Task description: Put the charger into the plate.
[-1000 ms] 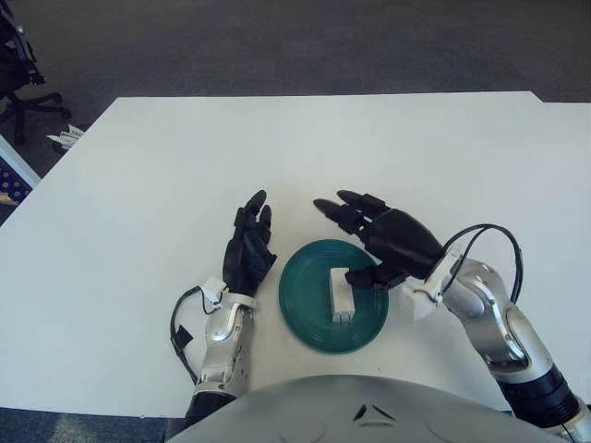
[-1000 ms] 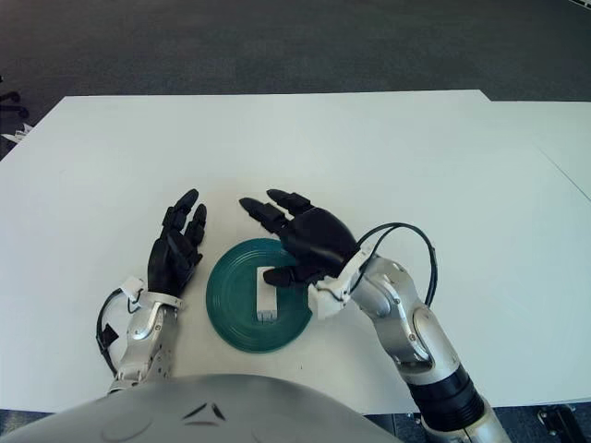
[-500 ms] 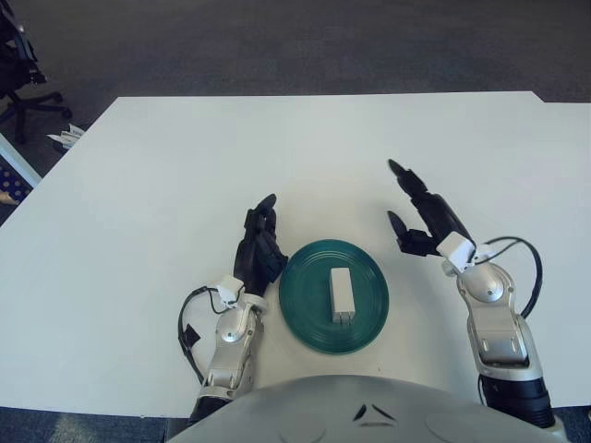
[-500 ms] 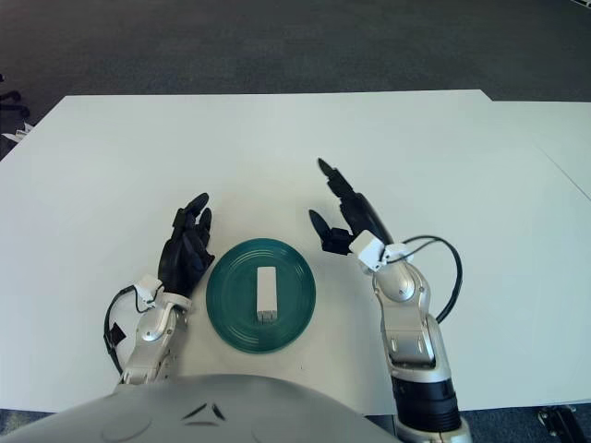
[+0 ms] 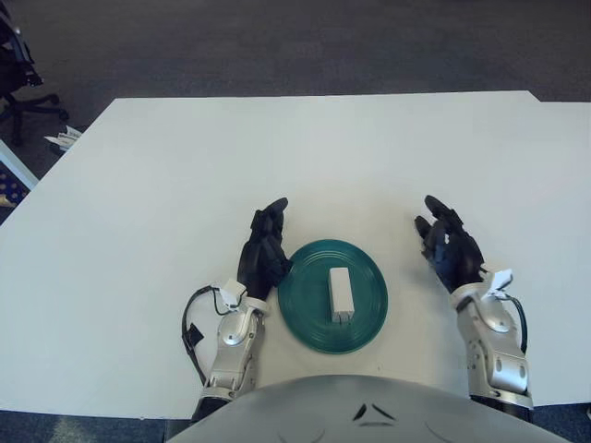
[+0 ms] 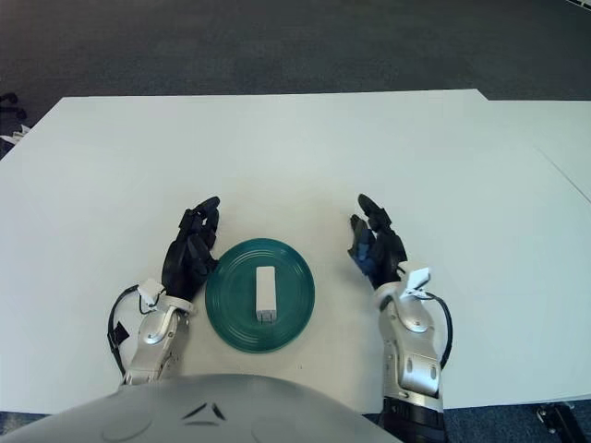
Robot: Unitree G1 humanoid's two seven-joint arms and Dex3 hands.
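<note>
1. On the white table [image 5: 277, 148], near its front edge, sits a round teal plate [image 5: 305, 318]; its rim is raised and ringed, and it lies flat on the tabletop.
2. Lying inside the plate, close to its middle, is the white charger [image 5: 339, 293]; it is a small oblong block resting on its long side, with its length running from front to back; the end nearer the robot shows a slightly stepped shape, though the detail there is too small to make out.
3. Just beside the plate's left rim rests the left hand [image 5: 263, 257]; its black fingers are stretched out and relaxed, pointing forward and a little to the right; they hold nothing; whether the fingertips touch the plate's rim cannot be told.
4. To the right of the plate, clearly apart from it, is the right hand [image 6: 376, 247]; its dark fingers are loosely extended and slightly spread, pointing forward away from the robot; nothing is in its grasp, and a strip of bare table shows between it and the plate.
5. Behind each hand a silver forearm runs back toward the robot's body; a black cable loops beside the left wrist, and another curves by the right wrist.
6. Beyond the table lies dark grey carpet [image 5: 277, 46]; at the far left edge of the left eye view part of a black office chair [image 5: 18, 65] is visible, with some pale items beside it on the floor.
</note>
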